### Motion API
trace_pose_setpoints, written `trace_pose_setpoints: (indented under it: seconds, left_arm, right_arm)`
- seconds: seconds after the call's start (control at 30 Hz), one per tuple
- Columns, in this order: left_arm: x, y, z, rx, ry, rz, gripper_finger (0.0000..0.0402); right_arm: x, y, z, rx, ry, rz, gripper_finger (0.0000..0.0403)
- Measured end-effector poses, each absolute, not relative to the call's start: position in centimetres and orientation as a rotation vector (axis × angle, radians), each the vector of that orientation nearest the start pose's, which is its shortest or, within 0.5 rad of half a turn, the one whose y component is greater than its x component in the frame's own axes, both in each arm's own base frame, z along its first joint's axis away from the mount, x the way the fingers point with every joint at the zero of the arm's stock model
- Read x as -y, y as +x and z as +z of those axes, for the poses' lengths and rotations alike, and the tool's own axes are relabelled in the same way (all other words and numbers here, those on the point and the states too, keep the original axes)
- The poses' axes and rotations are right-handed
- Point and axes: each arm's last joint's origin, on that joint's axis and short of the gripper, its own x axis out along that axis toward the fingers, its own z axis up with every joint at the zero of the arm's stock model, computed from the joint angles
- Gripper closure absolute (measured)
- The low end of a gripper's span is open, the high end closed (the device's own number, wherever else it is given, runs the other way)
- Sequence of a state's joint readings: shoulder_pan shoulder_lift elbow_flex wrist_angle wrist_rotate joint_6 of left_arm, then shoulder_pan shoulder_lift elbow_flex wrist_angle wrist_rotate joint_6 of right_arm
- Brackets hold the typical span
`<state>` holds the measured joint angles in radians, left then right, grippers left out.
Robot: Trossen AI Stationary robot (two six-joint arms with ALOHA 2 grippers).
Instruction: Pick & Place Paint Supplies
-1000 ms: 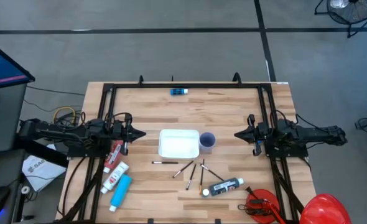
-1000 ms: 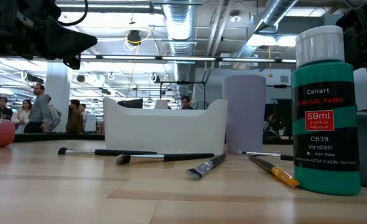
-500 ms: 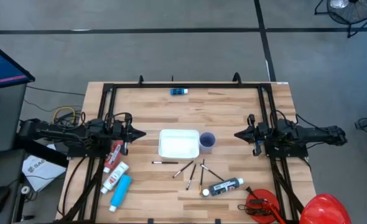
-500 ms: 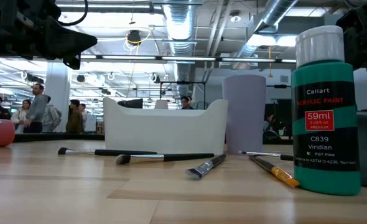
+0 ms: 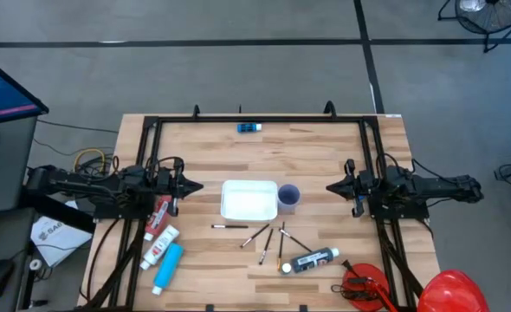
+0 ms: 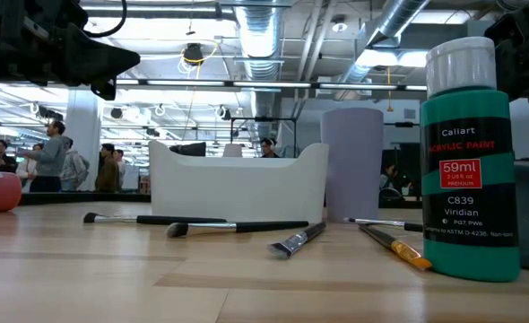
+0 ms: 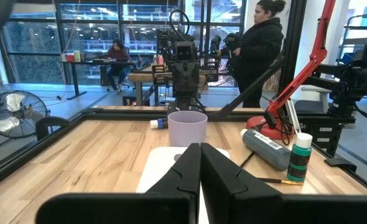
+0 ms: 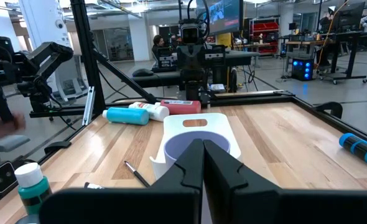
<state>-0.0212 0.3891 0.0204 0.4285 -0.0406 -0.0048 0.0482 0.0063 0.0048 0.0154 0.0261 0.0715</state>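
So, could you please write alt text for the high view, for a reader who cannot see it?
Overhead view of a wooden table: a white tray and lilac cup sit centre, paintbrushes and a black paint bottle below, three paint tubes at left. The shut left tool and right tool face them.

A light wooden table [image 5: 203,147] edged by a black frame carries the items. Between the left gripper [image 5: 197,185] and the right gripper [image 5: 332,186], a white tray [image 5: 249,199] is set, with a lilac cup [image 5: 289,197] just beside it on the right gripper's side. Several thin brushes [image 5: 265,239] and a black bottle [image 5: 312,260] lie nearer the front edge. A red tube [image 5: 160,214], a white tube [image 5: 159,248] and a light blue tube [image 5: 167,267] lie beside the left gripper. A small blue object [image 5: 249,128] rests at the far edge.
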Motion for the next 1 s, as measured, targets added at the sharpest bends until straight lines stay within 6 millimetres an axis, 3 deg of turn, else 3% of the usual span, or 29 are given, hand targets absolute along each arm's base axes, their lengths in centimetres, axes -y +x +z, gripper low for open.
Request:
trace_pose_setpoints:
  seconds: [0.27, 0.43, 0.53, 0.63, 0.8, 1.0]
  left_arm:
    - [0.1, 12.2, 17.9, 0.083, -0.012, 0.027, 0.04]
    - [0.0, 11.5, 20.8, 0.388, -0.111, 0.033, 0.04]
    - [0.1, 11.8, 22.3, 0.443, -0.094, 0.013, 0.04]
    - [0.2, 13.2, 24.2, 0.427, -0.06, -0.014, 0.04]
    - [0.4, 17.1, 26.8, 0.349, -0.007, -0.03, 0.04]
    - [0.4, 19.9, 26.0, 0.224, -0.006, -0.026, 0.04]
  right_arm:
    - [-0.4, 9.8, 16.6, 0.013, 0.072, 0.023, 0.0403]
    - [-0.4, 9.8, 16.6, 0.013, 0.072, 0.023, 0.0403]
    - [-0.4, 9.8, 16.6, 0.013, 0.072, 0.022, 0.0403]
    - [-0.4, 9.8, 16.6, 0.013, 0.072, 0.023, 0.0403]
    - [-0.4, 9.8, 16.6, 0.013, 0.072, 0.023, 0.0403]
    - [-0.4, 9.8, 16.6, 0.013, 0.072, 0.023, 0.0403]
